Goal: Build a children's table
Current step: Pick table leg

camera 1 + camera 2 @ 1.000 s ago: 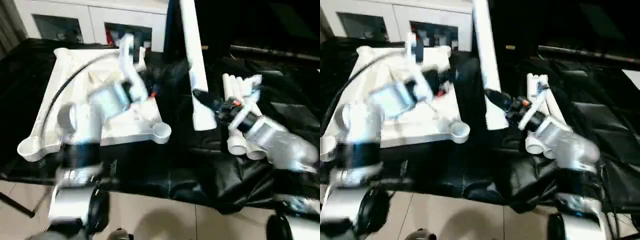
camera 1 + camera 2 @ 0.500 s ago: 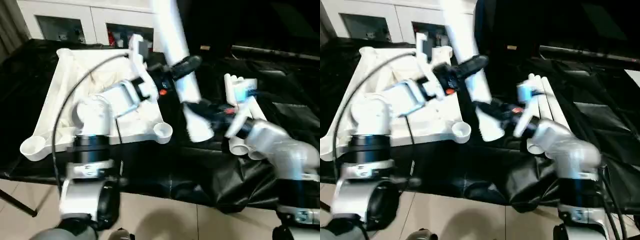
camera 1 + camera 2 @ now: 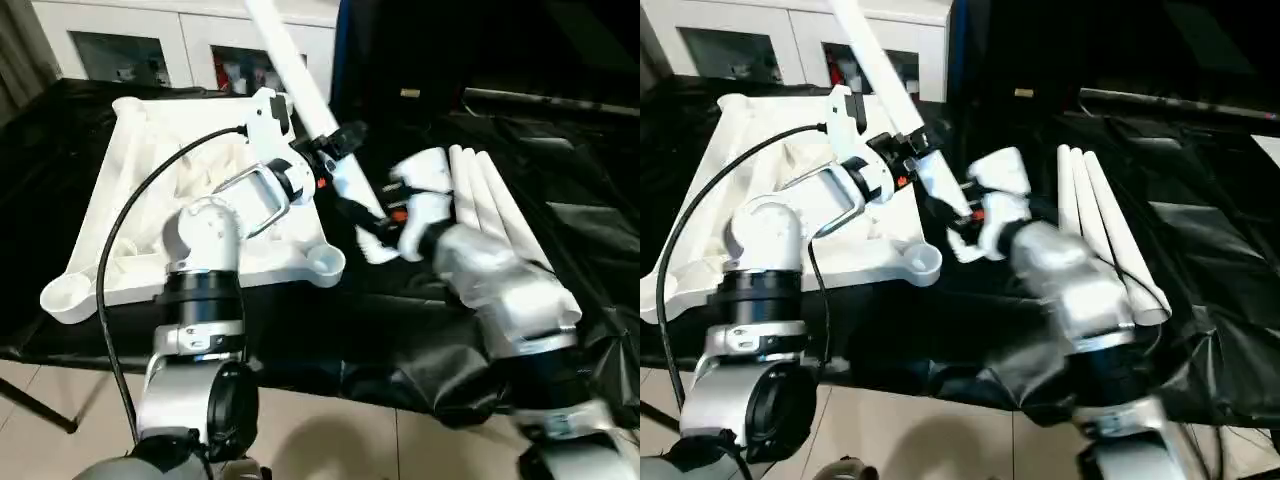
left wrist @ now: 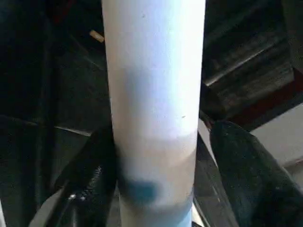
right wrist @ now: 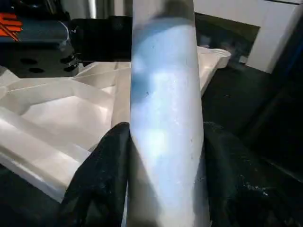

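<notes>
Right tool (image 3: 368, 232) clamped on the lower end of a white leg (image 3: 300, 70), black fingers (image 5: 102, 179) against both sides. Left tool (image 3: 340, 150) straddles the same leg higher up; contact unclear. Leg slants over the ribbed tabletop (image 3: 140, 200) at the desk's (image 3: 380, 330) left. Three spare legs (image 3: 490, 200) lie right.

Tabletop (image 3: 150, 200) left, three legs (image 3: 490, 205) right, tilted leg (image 3: 300, 75) between

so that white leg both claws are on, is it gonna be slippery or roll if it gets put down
Probably somewhat slippery: the leg looks like smooth glossy plastic in the right wrist view. It would likely roll if laid flat, being a round tube like the three spare legs on the black cloth. It stays straight held near one end, so likely stiff.
</notes>
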